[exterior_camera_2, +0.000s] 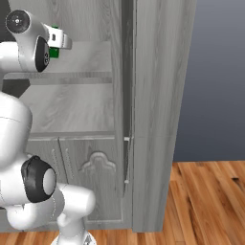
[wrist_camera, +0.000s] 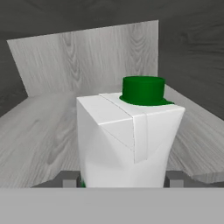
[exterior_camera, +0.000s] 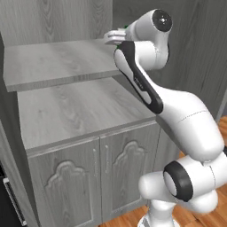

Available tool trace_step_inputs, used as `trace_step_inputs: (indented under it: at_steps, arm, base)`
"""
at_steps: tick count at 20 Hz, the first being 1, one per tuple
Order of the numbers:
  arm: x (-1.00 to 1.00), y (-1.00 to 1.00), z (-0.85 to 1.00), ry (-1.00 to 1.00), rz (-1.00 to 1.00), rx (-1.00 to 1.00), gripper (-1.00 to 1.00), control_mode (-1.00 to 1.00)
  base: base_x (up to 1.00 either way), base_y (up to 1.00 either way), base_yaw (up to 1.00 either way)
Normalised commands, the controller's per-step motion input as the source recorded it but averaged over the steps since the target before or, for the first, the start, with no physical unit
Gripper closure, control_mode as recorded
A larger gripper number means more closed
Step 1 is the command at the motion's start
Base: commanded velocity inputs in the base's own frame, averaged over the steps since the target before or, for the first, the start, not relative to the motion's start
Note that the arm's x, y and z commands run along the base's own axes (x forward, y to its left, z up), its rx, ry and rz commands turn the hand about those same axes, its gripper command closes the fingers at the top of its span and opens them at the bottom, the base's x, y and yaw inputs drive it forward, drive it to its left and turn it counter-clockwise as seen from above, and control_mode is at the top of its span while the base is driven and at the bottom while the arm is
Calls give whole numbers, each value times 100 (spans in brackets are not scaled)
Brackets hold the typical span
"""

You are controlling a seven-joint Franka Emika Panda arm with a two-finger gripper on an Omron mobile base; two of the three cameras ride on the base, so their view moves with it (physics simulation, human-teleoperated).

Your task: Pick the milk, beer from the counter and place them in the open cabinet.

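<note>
The milk (wrist_camera: pixel 131 140), a white carton with a green cap, stands upright between my two fingertips (wrist_camera: pixel 69 178), which press on its lower sides. My gripper (wrist_camera: pixel 122 178) is shut on it. In the left base view the gripper (exterior_camera: pixel 114 37) reaches over the right end of the open cabinet's upper shelf (exterior_camera: pixel 53 62), with a sliver of the milk's green (exterior_camera: pixel 127 27) behind the wrist. From the right base view the gripper (exterior_camera_2: pixel 61 41) holds the milk (exterior_camera_2: pixel 54 52) just above that shelf (exterior_camera_2: pixel 91 60). The beer and the counter are out of view.
A deeper lower shelf (exterior_camera: pixel 80 111) lies under the upper one, above two arched-panel doors (exterior_camera: pixel 88 177). The cabinet's tall side panel (exterior_camera_2: pixel 158 95) stands to the right of the shelves, with its back wall (wrist_camera: pixel 87 57) well behind the carton. A wooden floor (exterior_camera_2: pixel 206 201) lies below.
</note>
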Motion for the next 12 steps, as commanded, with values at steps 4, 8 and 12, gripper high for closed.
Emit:
trace_step_inputs:
  at_steps: [4, 8, 12]
  arm:
    - [36, 10, -37, 1, 0, 0, 100, -100]
    - [20, 10, -47, 0, 0, 0, 100, -100]
    - [8, 15, -26, -1, 0, 0, 100, -100]
  base:
    - [0, 0, 0]
    - [0, 0, 0]
    - [0, 0, 0]
